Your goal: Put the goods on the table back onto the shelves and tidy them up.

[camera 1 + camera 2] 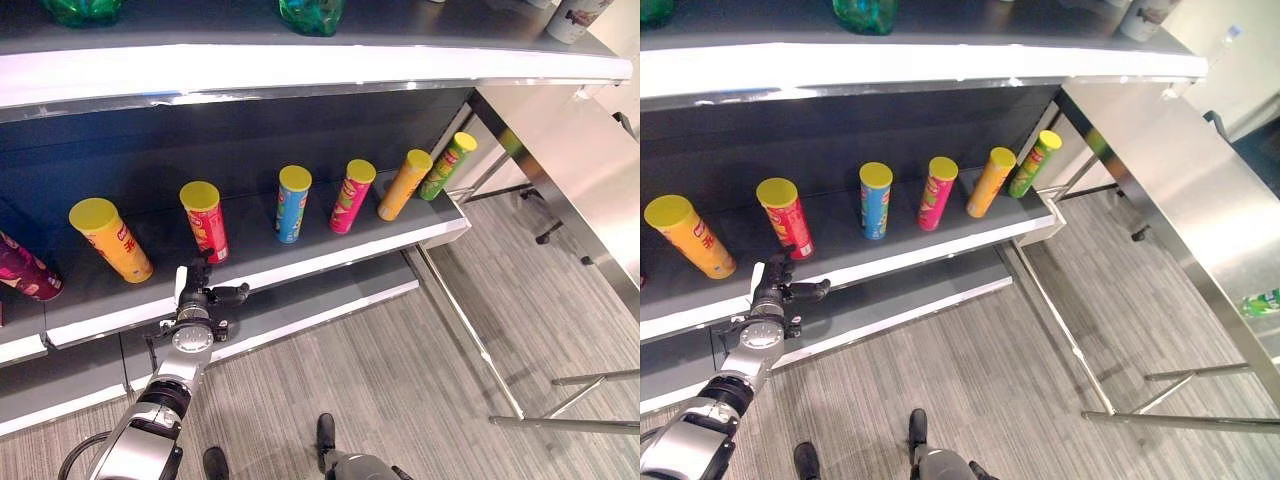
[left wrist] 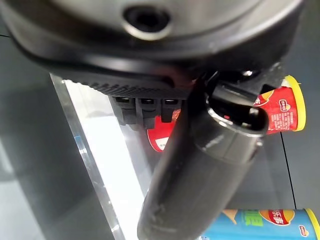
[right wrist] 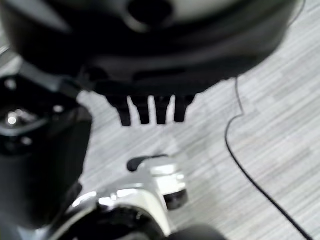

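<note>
On the middle shelf (image 1: 300,262) a row of lidded cans stands across the frame: an orange can (image 1: 110,240) at the left, then a red can (image 1: 205,221), a blue can (image 1: 292,204), a pink can (image 1: 352,196), a second orange can, and a green can (image 1: 447,166) at the far right end. At the far left edge a purple can (image 1: 28,270) stands on the same shelf. The left robot hand (image 1: 198,288) hovers at the shelf's front lip, just below and in front of the red can, apart from it; its fingers point up toward the shelf and its thumb sticks out to the right, so the hand is open and holds nothing. In the left wrist view the red can (image 2: 280,107) and the blue can (image 2: 265,224) show past the thumb. The right robot hand (image 3: 150,107) hangs over the grey floor (image 3: 280,100), fingers straight and empty. Green bottles (image 1: 312,14) stand on the top shelf (image 1: 300,65) at the upper edge. A steel tabletop (image 1: 1180,190) runs along the right of the frame, with a green bottle (image 1: 1262,302) lying at its right edge.
</note>
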Robot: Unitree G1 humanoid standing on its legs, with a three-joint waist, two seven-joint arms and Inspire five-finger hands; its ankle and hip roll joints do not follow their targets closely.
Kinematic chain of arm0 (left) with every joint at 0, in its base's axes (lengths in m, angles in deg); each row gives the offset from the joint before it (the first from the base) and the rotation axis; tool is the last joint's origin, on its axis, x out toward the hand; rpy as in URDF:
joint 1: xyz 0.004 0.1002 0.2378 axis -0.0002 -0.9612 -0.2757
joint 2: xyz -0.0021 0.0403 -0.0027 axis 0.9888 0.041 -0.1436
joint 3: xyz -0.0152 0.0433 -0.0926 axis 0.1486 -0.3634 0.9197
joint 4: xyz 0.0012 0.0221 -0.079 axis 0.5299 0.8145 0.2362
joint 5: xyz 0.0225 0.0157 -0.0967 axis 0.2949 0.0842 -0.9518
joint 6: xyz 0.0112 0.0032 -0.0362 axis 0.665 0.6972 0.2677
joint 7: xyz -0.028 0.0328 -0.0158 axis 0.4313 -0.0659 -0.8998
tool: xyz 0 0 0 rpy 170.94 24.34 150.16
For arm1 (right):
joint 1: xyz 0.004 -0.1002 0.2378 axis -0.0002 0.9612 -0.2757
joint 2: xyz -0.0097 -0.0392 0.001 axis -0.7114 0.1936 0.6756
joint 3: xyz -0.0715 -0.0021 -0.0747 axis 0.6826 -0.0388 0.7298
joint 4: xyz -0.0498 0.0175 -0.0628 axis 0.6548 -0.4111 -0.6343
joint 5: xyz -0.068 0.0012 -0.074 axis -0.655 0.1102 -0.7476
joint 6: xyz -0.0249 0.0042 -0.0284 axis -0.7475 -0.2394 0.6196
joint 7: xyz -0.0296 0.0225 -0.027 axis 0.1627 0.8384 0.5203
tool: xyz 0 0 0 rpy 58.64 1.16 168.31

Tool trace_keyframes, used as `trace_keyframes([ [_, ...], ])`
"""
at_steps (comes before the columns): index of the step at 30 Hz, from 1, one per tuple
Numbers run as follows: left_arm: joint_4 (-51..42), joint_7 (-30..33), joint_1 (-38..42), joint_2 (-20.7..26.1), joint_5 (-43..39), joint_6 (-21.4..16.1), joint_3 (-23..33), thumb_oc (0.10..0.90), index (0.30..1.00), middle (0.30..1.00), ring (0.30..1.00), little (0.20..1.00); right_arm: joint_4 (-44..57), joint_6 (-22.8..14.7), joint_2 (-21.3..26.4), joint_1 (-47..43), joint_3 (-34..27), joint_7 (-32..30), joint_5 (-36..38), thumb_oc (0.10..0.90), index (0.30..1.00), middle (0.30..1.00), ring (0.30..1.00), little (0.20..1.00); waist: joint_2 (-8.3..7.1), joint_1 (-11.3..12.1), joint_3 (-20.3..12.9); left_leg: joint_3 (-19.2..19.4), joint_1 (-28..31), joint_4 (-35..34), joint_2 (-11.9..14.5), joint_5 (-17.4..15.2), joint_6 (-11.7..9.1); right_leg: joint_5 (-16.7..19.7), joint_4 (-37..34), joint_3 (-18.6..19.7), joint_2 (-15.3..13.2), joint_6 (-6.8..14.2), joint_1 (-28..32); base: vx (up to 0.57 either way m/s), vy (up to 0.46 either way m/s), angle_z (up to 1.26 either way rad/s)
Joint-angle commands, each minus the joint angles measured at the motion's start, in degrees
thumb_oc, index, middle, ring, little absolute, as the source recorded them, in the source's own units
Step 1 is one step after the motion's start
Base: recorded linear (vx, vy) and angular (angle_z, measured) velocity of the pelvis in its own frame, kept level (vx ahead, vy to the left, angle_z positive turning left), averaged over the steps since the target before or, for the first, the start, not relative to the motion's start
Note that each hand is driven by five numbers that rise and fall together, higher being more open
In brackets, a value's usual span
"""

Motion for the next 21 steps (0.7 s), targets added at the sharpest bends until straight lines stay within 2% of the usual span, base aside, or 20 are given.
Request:
trace_keyframes([
  [1,2.77,0.37,10.85,2.59,1.49,-6.25,0.2,0.8,0.9,0.9,0.9,0.9,-0.95,-0.47,-1.06,-0.51,0.98,-0.78,0.07,0.8,0.9,0.9,0.9,0.9,-1.49,0.09,-0.24,-1.67,-0.07,0.11,3.09,-2.6,-2.45,-1.39,0.43,-1.28,-5.46,7.34,0.28,-0.01,-0.003,-0.1],
  [14,0.4,0.29,9.34,1.27,0.0,-6.8,0.87,0.8,0.9,0.9,0.9,0.9,-1.31,-0.53,-1.43,-1.09,0.65,-1.27,0.24,0.8,0.9,0.9,0.9,0.9,-1.21,0.39,-0.17,-1.85,-0.28,0.11,2.96,-2.57,-2.47,-1.46,0.34,-1.71,-5.43,7.3,0.52,0.0,-0.001,-0.01],
  [18,-8.95,1.05,3.53,-1.03,0.15,-7.79,2.48,0.8,0.9,0.9,0.9,0.9,-1.54,-0.25,-2.18,-2.08,-0.2,-1.39,0.66,0.8,0.9,0.9,0.9,0.9,-0.62,1.67,-0.06,-2.46,-0.34,0.11,2.85,-2.61,-2.39,-1.71,0.3,-2.25,-5.6,7.19,1.12,0.0,0.001,0.01],
  [21,-12.02,0.69,0.78,-1.88,-0.37,-7.99,3.45,0.8,0.9,0.9,0.9,0.9,-1.66,-0.01,-2.33,-2.59,-0.64,-1.21,0.99,0.8,0.9,0.9,0.9,0.9,-0.31,2.32,-0.12,-2.76,-0.32,0.11,2.8,-2.63,-2.38,-1.9,0.3,-2.71,-5.68,7.13,1.49,0.01,0.002,0.05],
])
